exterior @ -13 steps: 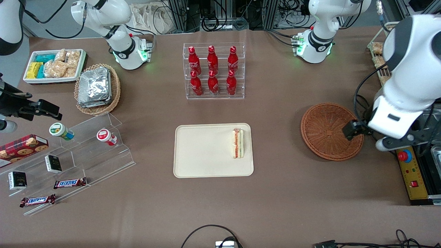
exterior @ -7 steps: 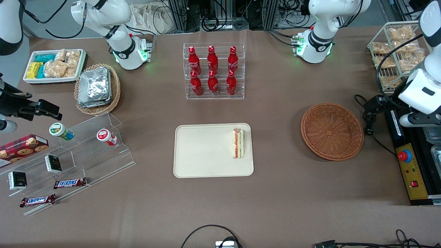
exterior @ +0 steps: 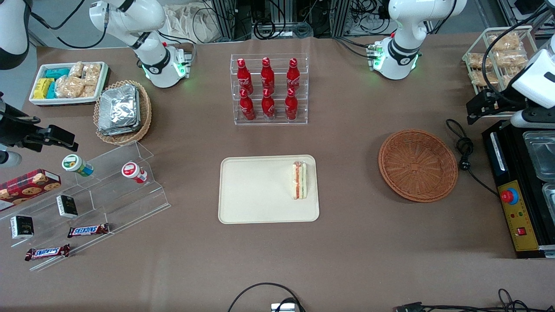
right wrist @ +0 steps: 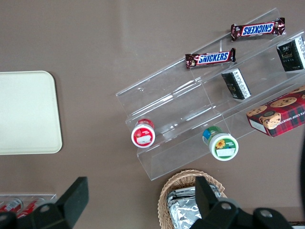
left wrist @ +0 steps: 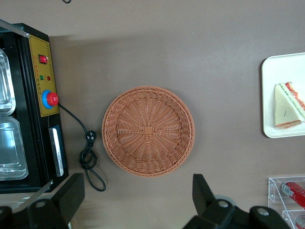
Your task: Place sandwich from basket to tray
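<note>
Already the sandwich [exterior: 299, 180] lies on the tray [exterior: 256, 190], well apart from the pincer [left wrist: 138, 200] (fingers apart, empty) above the empty basket [left wrist: 148, 130].

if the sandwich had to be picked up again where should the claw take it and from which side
Come straight down from above and close on the two flat bread faces of the sandwich. It stands on edge on the tray, filling stripes up, so those faces are the narrow span. The claw is open, high above the empty basket.

The brown table [exterior: 347, 242] carries the tray [exterior: 251, 190], the basket [exterior: 418, 165] and a bottle rack [exterior: 269, 90], pincer [left wrist: 138, 200] overhead
</note>
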Motion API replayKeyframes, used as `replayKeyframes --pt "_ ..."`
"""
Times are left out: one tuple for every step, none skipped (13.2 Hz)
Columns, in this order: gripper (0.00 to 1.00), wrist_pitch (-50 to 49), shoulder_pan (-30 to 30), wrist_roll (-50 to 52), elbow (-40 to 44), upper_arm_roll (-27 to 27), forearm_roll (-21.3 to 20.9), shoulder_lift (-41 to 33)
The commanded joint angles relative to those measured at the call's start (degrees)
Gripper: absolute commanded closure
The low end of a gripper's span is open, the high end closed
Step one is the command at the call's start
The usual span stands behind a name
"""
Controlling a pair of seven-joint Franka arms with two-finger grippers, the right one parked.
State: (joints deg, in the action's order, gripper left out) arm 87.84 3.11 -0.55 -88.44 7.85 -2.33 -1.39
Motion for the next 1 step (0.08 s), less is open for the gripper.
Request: replayKeyframes --pt "0.00 -0.6 0.5 -0.7 -0.8 0.2 0.9 -0.5"
